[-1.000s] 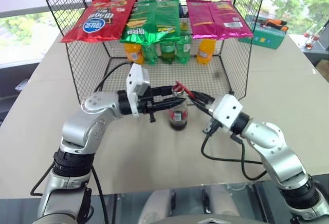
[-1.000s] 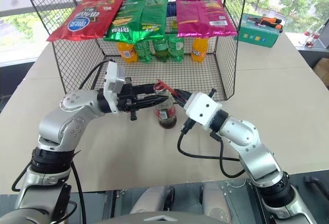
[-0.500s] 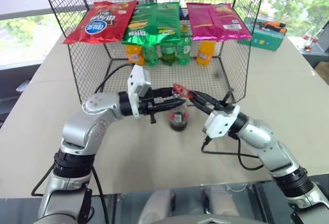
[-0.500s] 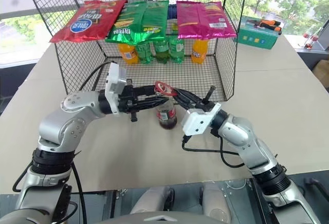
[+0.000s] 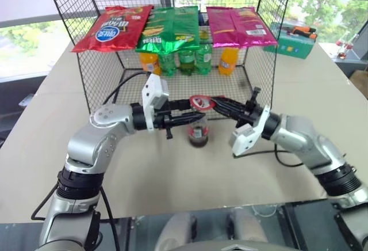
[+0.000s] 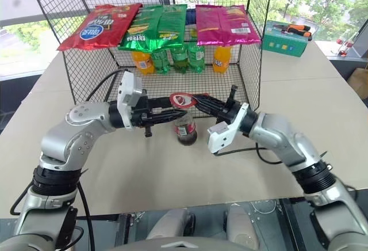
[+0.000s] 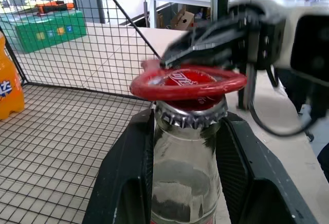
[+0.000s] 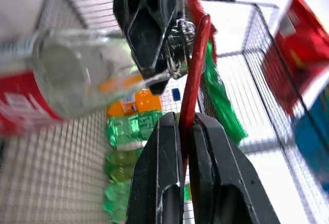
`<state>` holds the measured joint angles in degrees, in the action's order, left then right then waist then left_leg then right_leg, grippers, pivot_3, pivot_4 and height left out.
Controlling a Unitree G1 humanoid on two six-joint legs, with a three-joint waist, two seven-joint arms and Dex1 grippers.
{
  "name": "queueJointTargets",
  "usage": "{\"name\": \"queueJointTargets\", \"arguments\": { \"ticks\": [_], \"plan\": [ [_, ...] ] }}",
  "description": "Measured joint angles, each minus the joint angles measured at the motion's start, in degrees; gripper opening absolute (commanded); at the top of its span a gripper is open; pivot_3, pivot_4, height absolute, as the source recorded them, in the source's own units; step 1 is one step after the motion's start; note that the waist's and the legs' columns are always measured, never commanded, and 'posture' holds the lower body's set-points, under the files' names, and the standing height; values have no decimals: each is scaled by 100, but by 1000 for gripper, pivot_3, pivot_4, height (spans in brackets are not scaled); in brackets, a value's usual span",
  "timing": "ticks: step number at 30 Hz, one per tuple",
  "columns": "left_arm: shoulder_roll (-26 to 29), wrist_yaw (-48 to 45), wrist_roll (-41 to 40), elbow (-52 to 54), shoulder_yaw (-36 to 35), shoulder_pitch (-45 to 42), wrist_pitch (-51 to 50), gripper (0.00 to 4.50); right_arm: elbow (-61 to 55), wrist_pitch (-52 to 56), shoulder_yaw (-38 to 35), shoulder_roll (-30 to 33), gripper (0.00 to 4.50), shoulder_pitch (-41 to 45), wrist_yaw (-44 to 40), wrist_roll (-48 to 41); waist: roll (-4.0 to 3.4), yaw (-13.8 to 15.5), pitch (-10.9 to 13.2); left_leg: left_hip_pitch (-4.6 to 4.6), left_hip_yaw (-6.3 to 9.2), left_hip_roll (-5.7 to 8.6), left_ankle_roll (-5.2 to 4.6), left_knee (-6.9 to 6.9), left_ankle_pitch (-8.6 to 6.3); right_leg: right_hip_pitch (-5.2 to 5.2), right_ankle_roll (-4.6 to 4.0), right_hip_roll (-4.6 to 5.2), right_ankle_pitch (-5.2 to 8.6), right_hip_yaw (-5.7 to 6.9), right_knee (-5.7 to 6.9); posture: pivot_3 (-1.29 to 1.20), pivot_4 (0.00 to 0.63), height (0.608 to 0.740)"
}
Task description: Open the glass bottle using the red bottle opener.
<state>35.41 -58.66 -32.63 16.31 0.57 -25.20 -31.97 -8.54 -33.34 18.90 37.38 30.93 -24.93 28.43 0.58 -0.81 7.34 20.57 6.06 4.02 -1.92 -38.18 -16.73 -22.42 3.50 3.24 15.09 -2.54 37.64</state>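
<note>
The glass bottle (image 5: 198, 134) stands upright on the table just in front of the wire cage, its metal cap (image 7: 191, 115) on. My left gripper (image 5: 194, 117) reaches in level from the left, shut on the bottle's neck, with a finger (image 7: 128, 172) on each side of the glass. My right gripper (image 5: 221, 103) comes in from the right, shut on the handle of the red bottle opener (image 5: 200, 101). The opener's ring (image 7: 187, 84) lies flat over the cap, touching or just above it. In the right wrist view the opener (image 8: 196, 64) sticks out edge-on between my fingers.
The wire cage (image 5: 98, 84) stands right behind the bottle, with snack bags (image 5: 172, 26) on its roof and orange and green soda bottles (image 5: 187, 60) at its back. A green box (image 5: 293, 39) sits at the back right. Bare table (image 5: 172, 176) lies in front.
My right wrist has rolled and its forearm has lifted, turning the opener's ring from tilted to flat over the cap. The left gripper and the bottle have stayed put.
</note>
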Motion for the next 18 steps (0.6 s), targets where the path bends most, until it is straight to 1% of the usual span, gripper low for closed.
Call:
{"name": "queueJointTargets", "arguments": {
  "ticks": [5,10,13,15,18],
  "plan": [
    [0,19,-5,11,-1,31,79,1141,-128,203,-27,133,0,387,-541,-185,0,0,3,14,0,-1,0,0,0,-15,0,8,0,-1,-1,0,150,740],
    [0,14,-9,12,4,45,135,1141,-231,335,-67,145,0,491,-725,-245,0,3,6,18,0,0,0,3,0,-19,0,26,0,0,-2,0,150,740],
    [9,-21,-12,12,-6,76,205,1141,-498,986,-393,-162,0,498,-749,-594,2,6,10,22,1,-1,0,4,0,-23,0,27,0,0,-2,0,150,740],
    [13,-37,-17,12,-6,89,251,1141,-991,1566,-624,-493,0,490,-753,-974,2,6,10,25,2,-1,0,9,0,-24,-1,28,0,1,-3,0,150,740],
    [14,-43,-37,22,-13,110,270,1141,-1434,2077,-772,-682,0,295,-768,-1232,3,20,10,28,8,0,0,10,0,-24,-1,31,0,6,-13,0,150,740]
  ]
}}
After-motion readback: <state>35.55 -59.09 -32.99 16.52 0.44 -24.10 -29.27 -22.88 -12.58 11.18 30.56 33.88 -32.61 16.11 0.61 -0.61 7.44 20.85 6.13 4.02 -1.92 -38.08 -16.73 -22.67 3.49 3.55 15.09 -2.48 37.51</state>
